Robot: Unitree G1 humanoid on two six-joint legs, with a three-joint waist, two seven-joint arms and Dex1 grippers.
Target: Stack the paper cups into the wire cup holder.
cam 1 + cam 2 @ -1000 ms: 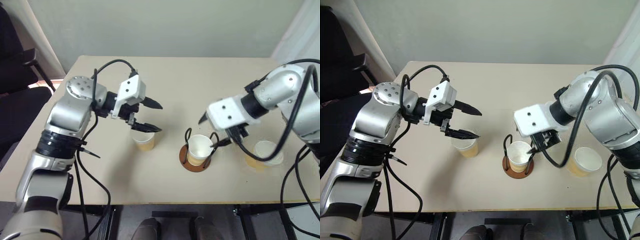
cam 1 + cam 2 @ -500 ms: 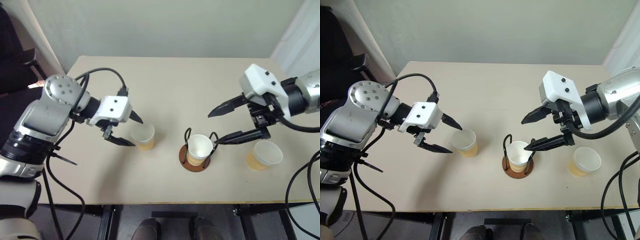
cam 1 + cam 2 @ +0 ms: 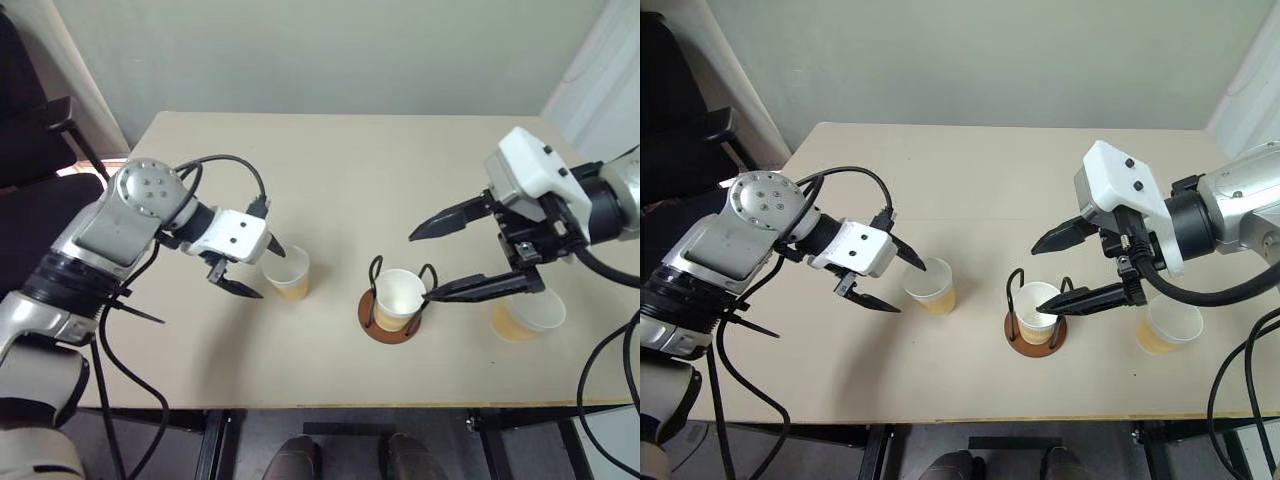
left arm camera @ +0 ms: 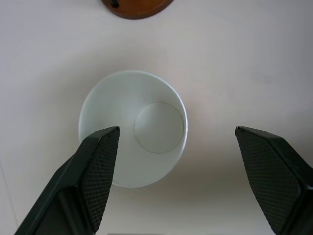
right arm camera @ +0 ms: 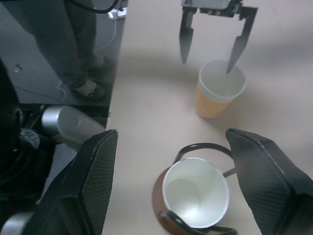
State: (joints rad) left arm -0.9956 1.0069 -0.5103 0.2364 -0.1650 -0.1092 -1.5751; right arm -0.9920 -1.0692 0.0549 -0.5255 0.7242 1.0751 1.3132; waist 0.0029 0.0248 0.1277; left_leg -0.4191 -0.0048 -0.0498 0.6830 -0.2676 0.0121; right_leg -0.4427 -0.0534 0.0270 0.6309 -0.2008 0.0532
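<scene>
Three tan paper cups with white insides stand on the table. One cup (image 3: 400, 297) sits in the wire cup holder (image 3: 385, 333), between its black loops. My right gripper (image 3: 420, 267) hangs open just above and right of it, empty. A second cup (image 3: 290, 273) stands left of the holder. My left gripper (image 3: 266, 271) is open at that cup's left side, one fingertip (image 3: 274, 248) by the far rim, nothing held. In the left wrist view this cup (image 4: 133, 128) lies near the left finger (image 4: 95, 176). The third cup (image 3: 528, 312) stands at the right, under my right arm.
The beige table (image 3: 340, 170) has bare surface behind the cups and its front edge runs close below them. A black chair (image 3: 30, 150) stands off the left side. A person's legs (image 5: 78, 44) show on the floor beside the table in the right wrist view.
My right gripper has lifted back from the cup in the holder and rolled, leaving the cup there. My left gripper has dropped from above the left cup to its left side.
</scene>
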